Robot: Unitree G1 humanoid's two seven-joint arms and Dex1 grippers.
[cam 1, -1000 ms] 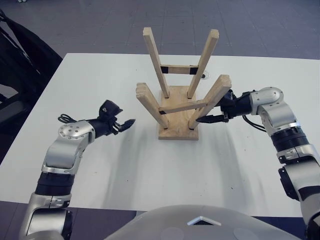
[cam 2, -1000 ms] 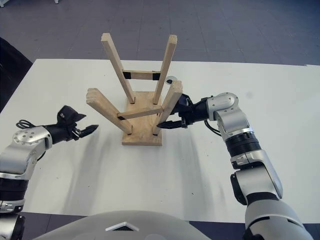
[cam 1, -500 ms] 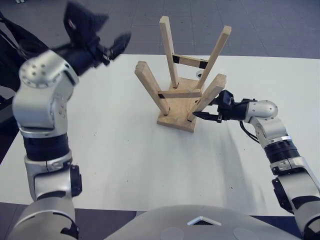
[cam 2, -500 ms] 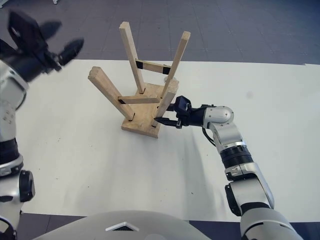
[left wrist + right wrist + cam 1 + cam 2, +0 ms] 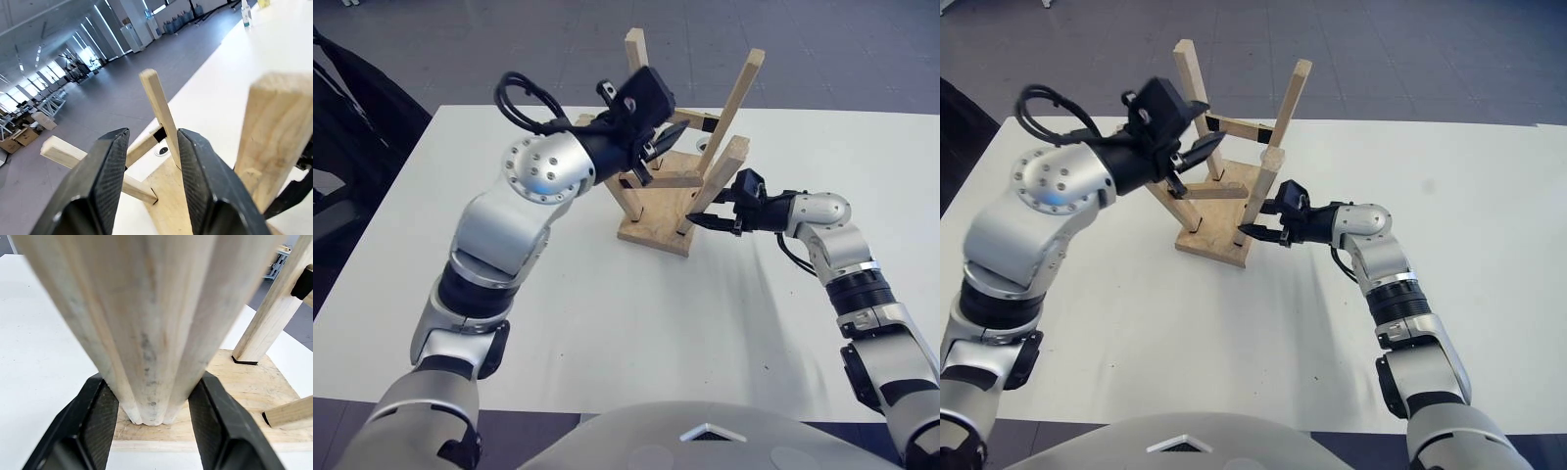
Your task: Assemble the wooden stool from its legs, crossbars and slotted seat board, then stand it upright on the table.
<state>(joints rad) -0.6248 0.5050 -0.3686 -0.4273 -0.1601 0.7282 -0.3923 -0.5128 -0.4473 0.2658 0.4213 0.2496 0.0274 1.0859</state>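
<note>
The wooden stool (image 5: pixel 651 233) stands upside down on the white table (image 5: pixel 607 323), seat board down, legs and crossbars pointing up. My right gripper (image 5: pixel 701 221) is shut on the near right leg (image 5: pixel 146 333) just above the seat board (image 5: pixel 244 387); its fingers (image 5: pixel 93 421) press both sides of the leg. My left gripper (image 5: pixel 647 159) hovers open among the left-hand legs near the height of the leg tops. In the left wrist view its fingers (image 5: pixel 110 181) frame a far leg (image 5: pixel 156 105), touching nothing, and a nearer leg (image 5: pixel 281 137) stands beside them.
A small round part (image 5: pixel 709 145) lies on the table just behind the stool. The table's far edge (image 5: pixel 842 110) drops to dark floor. Bare tabletop spreads in front of the stool and to both sides.
My left arm rose from the table at the left, swung high, then came over to the stool's left legs. The right gripper kept hold of its leg; the stool turned slightly.
</note>
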